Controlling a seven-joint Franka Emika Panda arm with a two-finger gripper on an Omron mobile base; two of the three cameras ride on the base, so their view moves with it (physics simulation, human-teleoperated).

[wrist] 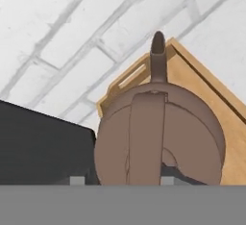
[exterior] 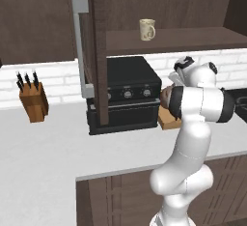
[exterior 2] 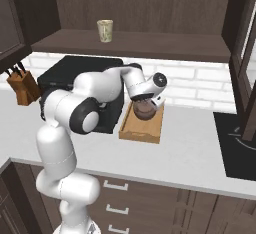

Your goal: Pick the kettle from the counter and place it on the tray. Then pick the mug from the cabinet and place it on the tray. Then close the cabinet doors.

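Observation:
The brown kettle point(wrist: 158, 137) stands on the far half of the wooden tray point(exterior 2: 141, 130), against the brick wall, with its spout pointing away from me. From the left base view the kettle point(exterior: 167, 97) peeks out beside my forearm, above the tray point(exterior: 168, 120). My gripper point(wrist: 122, 181) hovers just over the kettle's handle and looks open: the fingertips point(wrist: 77, 180) stand wider than the handle. From the right I see the gripper point(exterior 2: 146, 101) directly above the kettle point(exterior 2: 145, 111). The cream mug point(exterior: 147, 29) rests on the shelf of the open cabinet point(exterior 2: 135, 45). Counter point(exterior: 43, 148) lies below.
The left cabinet door point(exterior: 99, 51) hangs open over the counter, its bar handle point(exterior: 79, 46) facing me. The right door point(exterior 2: 247, 53) also stands open. A black oven box point(exterior: 126, 94) borders the tray's left side. A knife block point(exterior: 33, 102) stands far left, a dark cooktop point(exterior 2: 240, 143) at right.

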